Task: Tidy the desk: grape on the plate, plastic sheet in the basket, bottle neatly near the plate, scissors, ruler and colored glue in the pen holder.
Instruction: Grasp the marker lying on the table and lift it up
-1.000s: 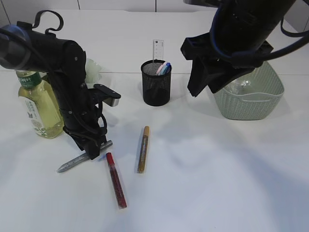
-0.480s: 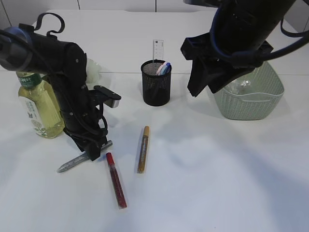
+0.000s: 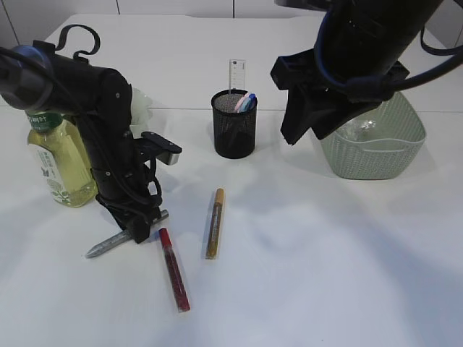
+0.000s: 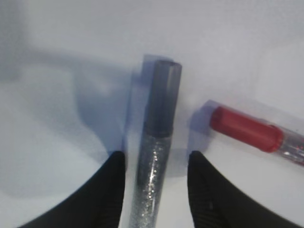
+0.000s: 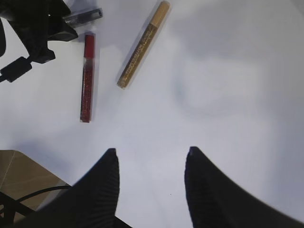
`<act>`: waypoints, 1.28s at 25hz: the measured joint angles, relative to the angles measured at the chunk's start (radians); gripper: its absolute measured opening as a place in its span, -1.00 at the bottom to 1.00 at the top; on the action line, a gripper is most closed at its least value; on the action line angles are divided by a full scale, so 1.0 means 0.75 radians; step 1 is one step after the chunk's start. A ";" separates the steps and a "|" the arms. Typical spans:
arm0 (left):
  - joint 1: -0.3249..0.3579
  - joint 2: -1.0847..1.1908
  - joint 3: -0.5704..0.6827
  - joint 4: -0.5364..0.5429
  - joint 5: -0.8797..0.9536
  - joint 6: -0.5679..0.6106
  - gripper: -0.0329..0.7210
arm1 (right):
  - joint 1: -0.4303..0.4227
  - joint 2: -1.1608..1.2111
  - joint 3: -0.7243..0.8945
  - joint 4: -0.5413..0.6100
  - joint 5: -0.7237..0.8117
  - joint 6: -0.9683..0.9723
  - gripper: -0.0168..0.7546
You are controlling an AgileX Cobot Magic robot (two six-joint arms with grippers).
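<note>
We see the left gripper point(image 4: 154, 190) down at the worktop point(image 3: 325, 246), its jaws parted astride the silver glue pen point(image 4: 154, 156) and not visibly pinching it. Just beside that pen lies the red glue pen point(image 3: 174, 270), and the gold glue pen point(image 3: 214, 223) rests a little further off. Behind the silver pen stands the bottle point(image 3: 58, 159). The right gripper point(image 5: 151, 185) hangs released and empty, high above. The pen holder point(image 3: 234, 123) stands well beyond the silver pen, with the basket point(image 3: 372, 141) further still.
</note>
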 joint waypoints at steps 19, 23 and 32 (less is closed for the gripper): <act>0.000 0.011 -0.006 0.051 0.000 0.000 -0.55 | 0.000 0.000 0.000 0.000 0.000 0.000 -0.01; 0.000 0.011 -0.010 0.054 0.000 -0.002 -0.66 | 0.000 0.000 0.000 0.000 0.000 0.000 -0.01; 0.000 0.002 -0.044 0.051 0.042 -0.123 -0.67 | 0.000 0.000 0.000 0.000 0.000 -0.003 -0.01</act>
